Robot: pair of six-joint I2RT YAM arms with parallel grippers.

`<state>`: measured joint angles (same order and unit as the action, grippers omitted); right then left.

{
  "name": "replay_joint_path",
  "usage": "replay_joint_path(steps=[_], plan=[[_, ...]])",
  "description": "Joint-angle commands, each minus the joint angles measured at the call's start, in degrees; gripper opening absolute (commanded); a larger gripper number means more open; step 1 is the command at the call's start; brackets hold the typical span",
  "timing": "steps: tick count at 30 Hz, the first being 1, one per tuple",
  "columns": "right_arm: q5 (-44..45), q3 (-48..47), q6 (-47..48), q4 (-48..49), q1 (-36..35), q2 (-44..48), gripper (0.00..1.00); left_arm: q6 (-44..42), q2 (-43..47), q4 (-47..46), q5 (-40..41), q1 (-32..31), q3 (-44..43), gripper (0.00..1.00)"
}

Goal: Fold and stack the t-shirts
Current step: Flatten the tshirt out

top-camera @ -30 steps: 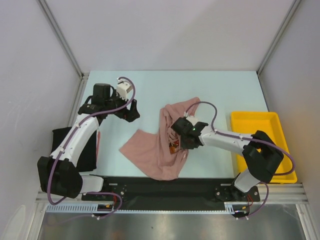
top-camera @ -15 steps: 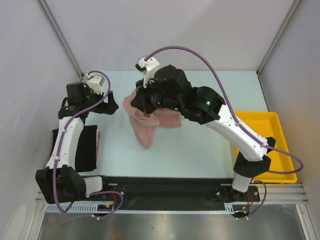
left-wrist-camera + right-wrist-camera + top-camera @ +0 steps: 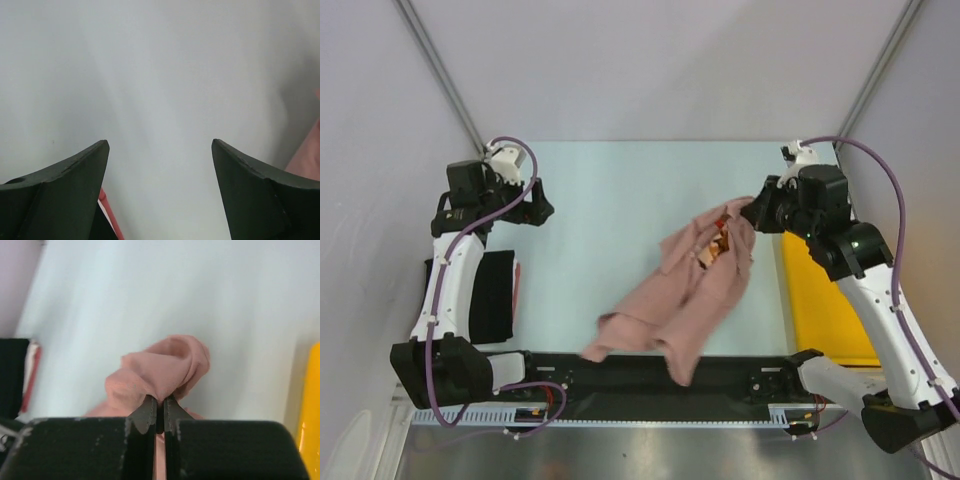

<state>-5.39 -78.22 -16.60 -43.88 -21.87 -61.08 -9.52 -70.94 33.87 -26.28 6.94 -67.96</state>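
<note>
From above, the right claw pinched the pink tee, which trailed limp from it toward the bases. The left claw gaped empty, with the black tee behind it. The left wrist view showed nothing between the jaws. The right wrist view showed the jaws shut on a soft fold. The tee looked light and floppy, so a hem corner would probably suit a second grip.

From above, the table lies bare from 10 through 1 o'clock, open to the wide-spread left gripper at 10 o'clock. The pink t-shirt, pinched in the right gripper at 2 o'clock, trails down to 6 o'clock, blocking that side. The black t-shirt fills the 8 o'clock edge and the yellow tray the 4 o'clock edge.
</note>
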Motion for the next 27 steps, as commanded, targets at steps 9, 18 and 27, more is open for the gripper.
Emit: replay_joint_path(steps=[9,18,27], plan=[[18.6,6.1,-7.6,0.7,9.9,-14.5,0.71,-10.9,0.6,5.4,0.6,-14.0,4.8,0.88],[24.2,20.0,-16.6,-9.0,4.9,-1.1,0.65,-14.0,0.2,4.0,5.6,-40.3,11.5,0.89],[20.3,33.3,-24.6,-5.5,4.2,6.7,0.62,-13.8,-15.6,-5.8,16.6,-59.8,12.7,0.92]])
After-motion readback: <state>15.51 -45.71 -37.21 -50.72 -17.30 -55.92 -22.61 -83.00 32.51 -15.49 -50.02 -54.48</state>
